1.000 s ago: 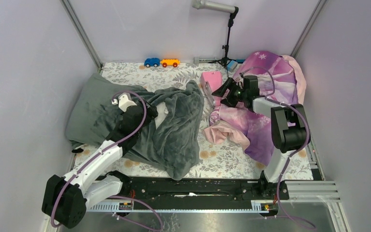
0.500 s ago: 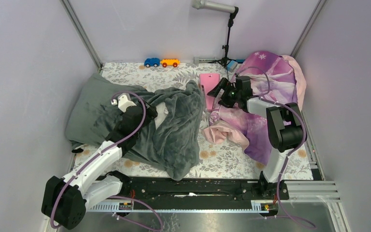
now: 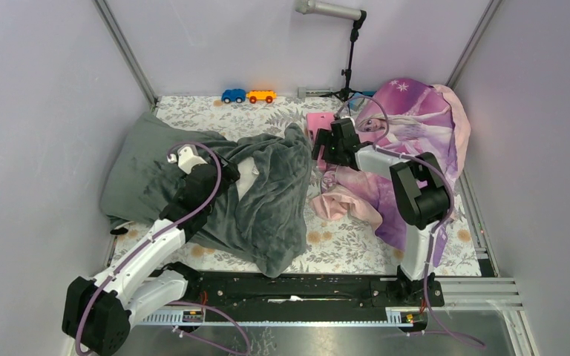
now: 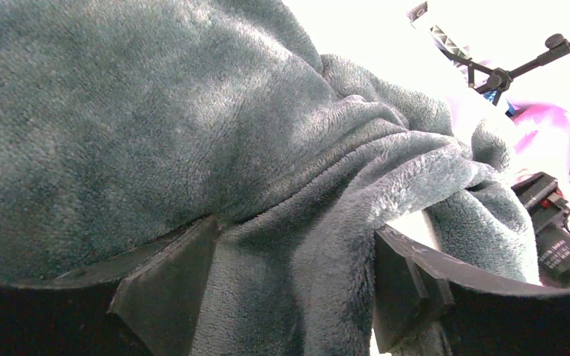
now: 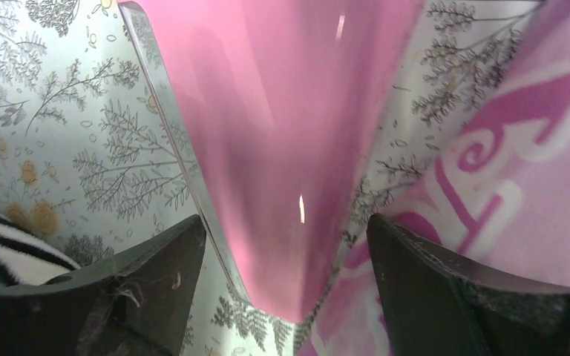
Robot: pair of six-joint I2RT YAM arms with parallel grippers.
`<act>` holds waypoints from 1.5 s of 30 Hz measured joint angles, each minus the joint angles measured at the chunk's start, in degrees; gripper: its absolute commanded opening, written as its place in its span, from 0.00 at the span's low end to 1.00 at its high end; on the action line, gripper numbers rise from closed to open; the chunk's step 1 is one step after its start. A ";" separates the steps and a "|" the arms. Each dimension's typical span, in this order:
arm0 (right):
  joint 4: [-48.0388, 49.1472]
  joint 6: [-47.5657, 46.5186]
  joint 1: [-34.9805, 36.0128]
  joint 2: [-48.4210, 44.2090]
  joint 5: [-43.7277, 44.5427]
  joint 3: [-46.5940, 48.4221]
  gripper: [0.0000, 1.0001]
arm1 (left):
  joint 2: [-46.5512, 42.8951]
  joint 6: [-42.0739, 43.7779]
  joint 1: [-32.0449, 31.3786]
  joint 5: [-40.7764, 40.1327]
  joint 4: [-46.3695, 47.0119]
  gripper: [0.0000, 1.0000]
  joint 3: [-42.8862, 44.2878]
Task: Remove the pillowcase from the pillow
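The dark grey-green plush pillowcase (image 3: pixel 267 208) lies bunched on the left half of the table. A patch of the white pillow (image 3: pixel 249 174) shows at its folds. My left gripper (image 3: pixel 228 174) is pushed into the pillowcase (image 4: pixel 193 111). The left gripper (image 4: pixel 295 226) stands open, with a thick fold of plush lying between its fingers. My right gripper (image 3: pixel 320 144) hangs to the right of the pillowcase, over a flat pink object (image 3: pixel 318 121). In the right wrist view the right gripper (image 5: pixel 286 222) is open, its fingers either side of the pink object (image 5: pixel 282 148) and apart from it.
Purple-pink princess-print fabric (image 3: pixel 408 126) is heaped at the right, partly under the right arm. A blue toy car (image 3: pixel 233 96) and an orange one (image 3: pixel 261 96) stand at the back edge. A microphone stand (image 3: pixel 349 70) rises at the back. A floral cloth (image 3: pixel 341 241) covers the table.
The right gripper has turned and come lower over the pink object beside the pillowcase. The left arm has barely shifted.
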 measured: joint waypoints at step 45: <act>-19.61 -8.55 3.32 -21.66 -1.68 13.18 1.00 | 2.45 13.14 -7.52 0.50 -23.63 0.83 20.00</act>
